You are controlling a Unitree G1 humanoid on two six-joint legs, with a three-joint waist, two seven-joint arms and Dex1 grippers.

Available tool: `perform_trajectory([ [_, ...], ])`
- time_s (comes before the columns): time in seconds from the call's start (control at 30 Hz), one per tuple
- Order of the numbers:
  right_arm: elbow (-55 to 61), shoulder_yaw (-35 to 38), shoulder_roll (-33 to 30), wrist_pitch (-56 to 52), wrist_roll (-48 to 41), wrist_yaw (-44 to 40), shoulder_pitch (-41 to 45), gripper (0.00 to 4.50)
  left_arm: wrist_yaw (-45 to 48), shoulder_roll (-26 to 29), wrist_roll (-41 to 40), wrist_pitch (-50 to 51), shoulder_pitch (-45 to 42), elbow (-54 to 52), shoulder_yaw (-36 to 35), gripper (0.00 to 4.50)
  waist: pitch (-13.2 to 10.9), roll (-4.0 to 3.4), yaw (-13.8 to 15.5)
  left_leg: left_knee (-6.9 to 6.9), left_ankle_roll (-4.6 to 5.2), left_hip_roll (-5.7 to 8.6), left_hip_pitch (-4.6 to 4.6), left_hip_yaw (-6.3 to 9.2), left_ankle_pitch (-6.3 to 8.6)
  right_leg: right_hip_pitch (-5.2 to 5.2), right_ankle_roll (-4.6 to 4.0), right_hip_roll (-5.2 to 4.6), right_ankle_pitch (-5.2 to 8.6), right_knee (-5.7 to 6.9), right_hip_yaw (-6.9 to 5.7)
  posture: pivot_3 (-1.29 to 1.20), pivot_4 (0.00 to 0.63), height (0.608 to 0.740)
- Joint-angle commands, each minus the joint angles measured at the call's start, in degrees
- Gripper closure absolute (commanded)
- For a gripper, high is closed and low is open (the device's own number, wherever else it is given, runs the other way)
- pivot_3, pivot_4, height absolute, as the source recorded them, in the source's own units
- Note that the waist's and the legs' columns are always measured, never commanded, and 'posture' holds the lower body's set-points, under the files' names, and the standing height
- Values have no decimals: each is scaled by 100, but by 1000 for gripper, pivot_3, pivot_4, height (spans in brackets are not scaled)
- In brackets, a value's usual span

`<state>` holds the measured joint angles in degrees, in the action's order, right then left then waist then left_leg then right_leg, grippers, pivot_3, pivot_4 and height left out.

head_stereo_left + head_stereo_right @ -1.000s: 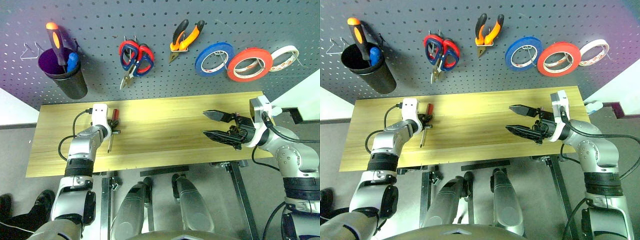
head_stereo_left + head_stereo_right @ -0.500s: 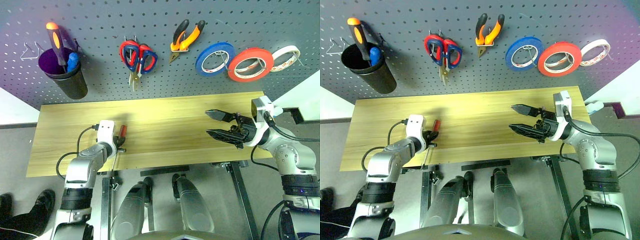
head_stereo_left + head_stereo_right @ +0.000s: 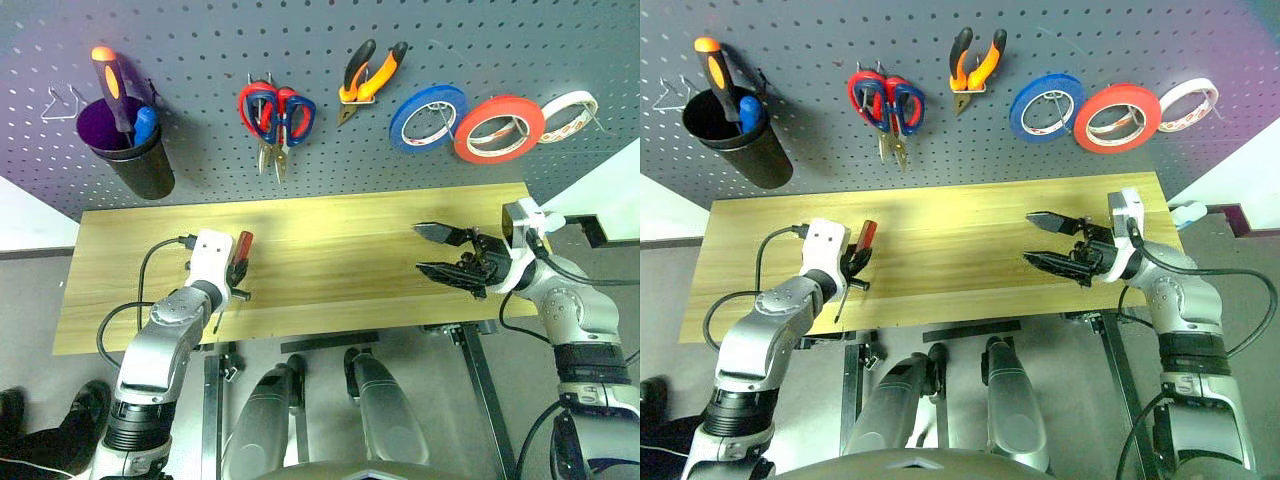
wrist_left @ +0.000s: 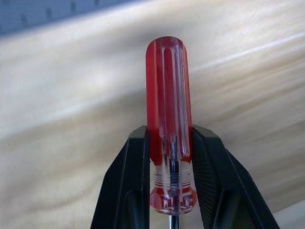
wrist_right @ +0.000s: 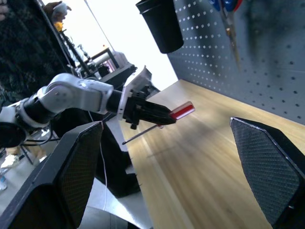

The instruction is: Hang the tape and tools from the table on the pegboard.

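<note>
Pegboard (image 3: 200,120) fills the top of the head views; it already carries the pliers (image 3: 368,78) at 12 o'clock, scissors (image 3: 276,115) at 11, red tape (image 3: 498,128) at 1–2 between blue and white rolls. So the hooks are nearly full, my reading.

Table (image 3: 320,250) is bare wood below.

Right gripper (image 3: 436,248) at 3 o'clock, jaws spread wide, nothing in them; looks parked as standby.

Left gripper (image 3: 236,275) at 8–9 o'clock, jaws clenched on the screwdriver (image 4: 167,124) low on its handle, lifted off the wood; prob. last tool to hang.

L wrist view gives the pinch detail; R wrist view shows the shaft trailing clear beneath, which the head views barely resolve.
</note>
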<state>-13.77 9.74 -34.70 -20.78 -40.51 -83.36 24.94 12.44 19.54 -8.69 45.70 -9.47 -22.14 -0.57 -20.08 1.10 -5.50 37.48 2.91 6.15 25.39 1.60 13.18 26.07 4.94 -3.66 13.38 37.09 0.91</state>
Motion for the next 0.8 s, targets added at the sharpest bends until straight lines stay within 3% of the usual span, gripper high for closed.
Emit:
perform_trajectory([
  [0.03,-169,219,85,74,-186,-174,177,0,117,177,230,-550,55,-410,212,3638,71,0,2,0,-1,0,0,0,-1,0,0,0,0,0,-1,-216,224,740],
  [0.3,-376,133,231,340,-121,-507,309,0,295,453,475,-1489,-55,-613,130,3638,378,-7,5,-4,-31,2,0,-3,-19,-1,2,1,-2,-2,-2,-209,169,740],
  [0.57,-727,157,230,616,27,-560,509,0,387,708,827,-2436,-316,-897,53,3638,536,-21,2,8,-29,1,-6,-3,-4,-9,4,3,-14,4,-2,-209,148,740],
  [0.8,-1137,125,253,813,185,-661,775,0,362,875,968,-2846,-1083,-832,-223,3638,680,-46,1,34,-28,0,-8,-2,-4,-24,9,8,-19,9,-3,-201,120,740],
])
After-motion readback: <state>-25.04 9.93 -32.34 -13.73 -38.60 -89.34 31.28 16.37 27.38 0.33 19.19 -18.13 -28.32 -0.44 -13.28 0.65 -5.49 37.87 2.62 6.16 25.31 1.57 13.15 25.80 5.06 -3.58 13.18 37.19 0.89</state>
